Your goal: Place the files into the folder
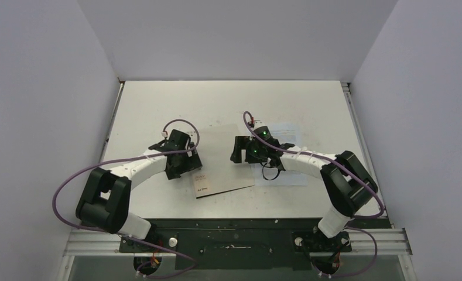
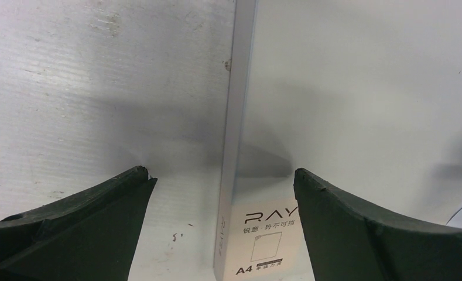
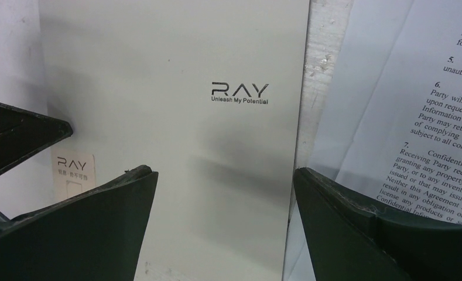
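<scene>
The folder (image 1: 223,171) lies closed and flat mid-table, silver-grey cover up, a small label at its near left corner. My left gripper (image 1: 188,167) hovers open over its left edge. In the left wrist view the folder's spine (image 2: 235,146) runs up between the two fingers and the gripper (image 2: 222,172) holds nothing. My right gripper (image 1: 240,151) stands open over the right edge of the folder (image 3: 175,117), straddling it without gripping (image 3: 225,175). The files (image 1: 290,175), white sheets with black text, lie flat right of the folder under the right arm (image 3: 392,88).
The pale table (image 1: 158,105) is scuffed and is walled in grey on the left, back and right. A metal rail (image 1: 351,111) runs along its right edge. Purple cables loop off both arms. A finger of the left gripper (image 3: 17,134) shows in the right wrist view.
</scene>
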`<state>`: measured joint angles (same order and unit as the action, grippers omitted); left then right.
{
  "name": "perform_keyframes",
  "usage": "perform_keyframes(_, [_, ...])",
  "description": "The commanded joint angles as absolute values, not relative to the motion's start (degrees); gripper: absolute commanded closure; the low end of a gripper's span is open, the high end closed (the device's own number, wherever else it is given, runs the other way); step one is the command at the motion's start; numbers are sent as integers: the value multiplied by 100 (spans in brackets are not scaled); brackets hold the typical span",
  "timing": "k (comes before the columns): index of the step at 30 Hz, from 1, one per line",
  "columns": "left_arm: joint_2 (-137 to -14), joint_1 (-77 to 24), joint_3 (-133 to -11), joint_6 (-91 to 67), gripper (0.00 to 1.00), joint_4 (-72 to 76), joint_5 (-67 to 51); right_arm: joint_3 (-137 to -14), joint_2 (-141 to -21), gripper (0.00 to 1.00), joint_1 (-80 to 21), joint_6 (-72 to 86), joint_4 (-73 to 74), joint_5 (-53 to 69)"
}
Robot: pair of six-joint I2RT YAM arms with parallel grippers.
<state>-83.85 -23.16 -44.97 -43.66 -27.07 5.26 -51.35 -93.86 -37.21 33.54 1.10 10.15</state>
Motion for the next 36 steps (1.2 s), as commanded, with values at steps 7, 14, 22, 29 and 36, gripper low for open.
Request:
perform_keyframes(7, [-8655, -2397, -4857, -4316, 9, -2317, 477, -5385, -9801, 10, -3418, 3522, -642, 1620])
perform_keyframes(14, [-8863, -2459, -4930, -4310, 9, -2204, 397, -5351, -10056, 10, -3269, 3590, -769, 1687])
perform_keyframes(22, [-9052, -2507, -5033, -4128, 8, -1988, 301, -5027, -9948, 10, -3113, 3439, -511, 1107])
perform_keyframes(29, [-9405, -2617, -5273, -3980, 8, -1924, 280, -4602, -9587, 10, -2885, 3300, -309, 579])
perform_keyframes(36, [-9658, -2838, -5464, -3877, 8, -1805, 236, -3975, -9012, 10, -2623, 3297, -250, 235])
